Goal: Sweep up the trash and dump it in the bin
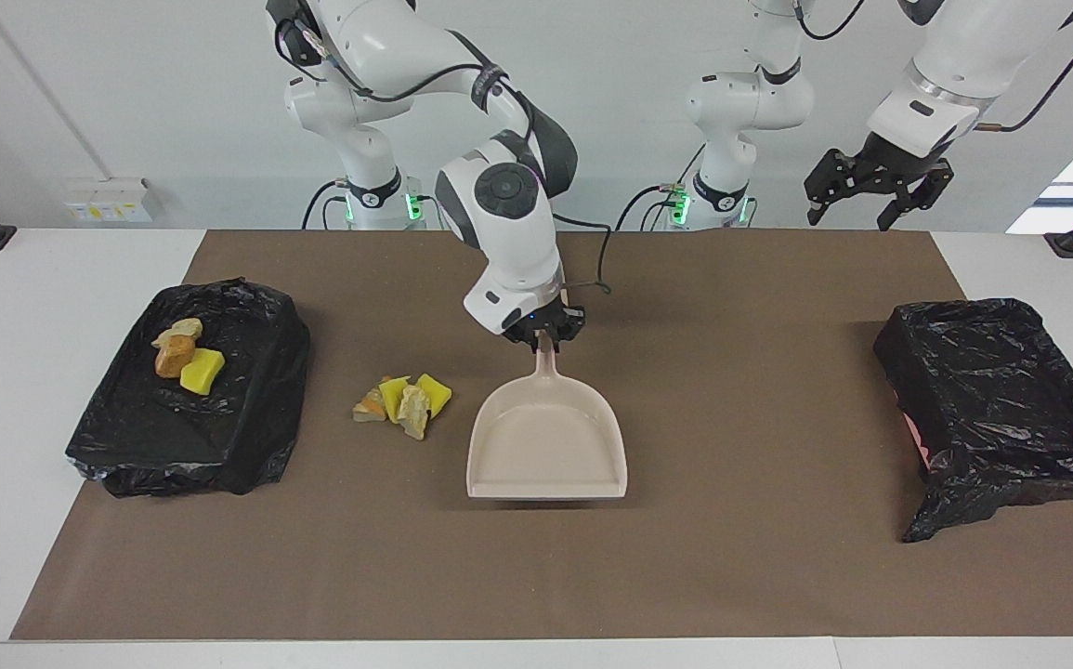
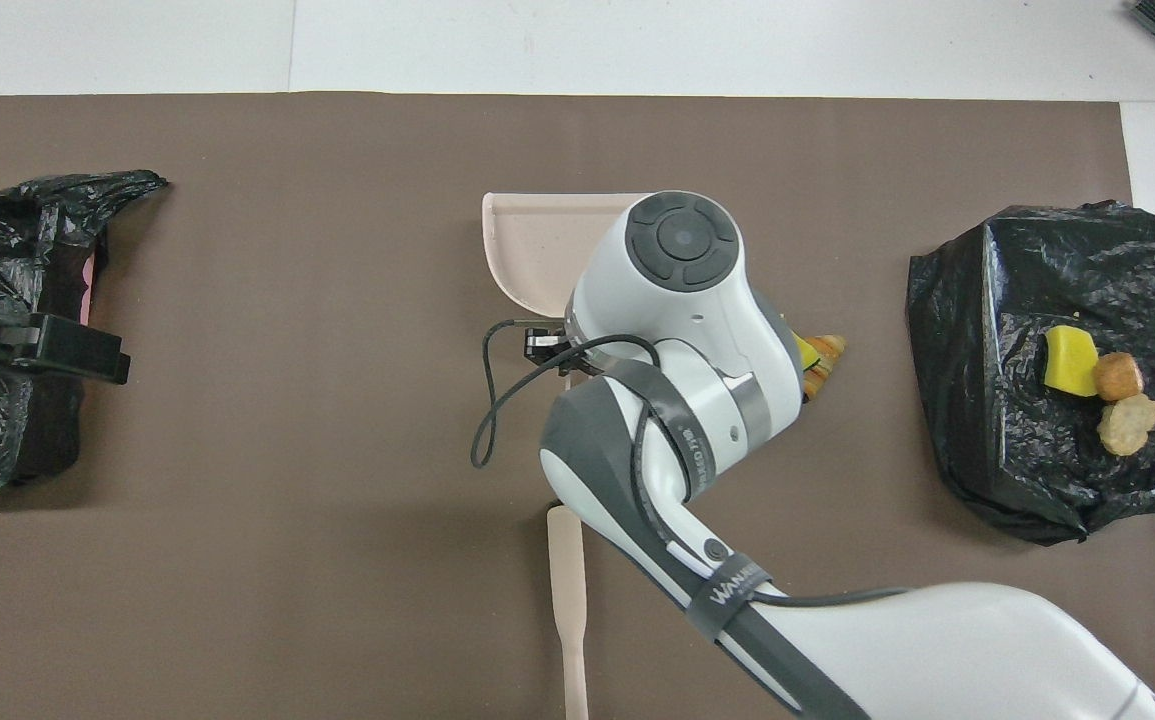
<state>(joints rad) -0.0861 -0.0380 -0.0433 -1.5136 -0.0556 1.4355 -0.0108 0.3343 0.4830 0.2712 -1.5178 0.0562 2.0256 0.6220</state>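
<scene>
Nearest the robots, the left gripper [image 1: 873,200] waits in the air with its fingers spread, holding nothing, above the table edge at the left arm's end. The brush [image 2: 568,600] lies flat on the brown mat [image 1: 731,557], its handle pointing toward the robots (its bristle end is just beside the right arm in the overhead view). Farther out, the right gripper [image 1: 545,336] is pinched on the handle of the beige dustpan [image 1: 547,446], whose pan hangs above the mat with its open lip turned away from the robots. Beside the pan, toward the right arm's end, sits a loose cluster of trash [image 1: 403,401] on the mat, yellow wedges with beige and orange lumps. Three more pieces [image 1: 186,355] lie in the black-lined bin [image 1: 248,437] at that end. A second black-lined bin [image 1: 1010,437] stands at the left arm's end.
</scene>
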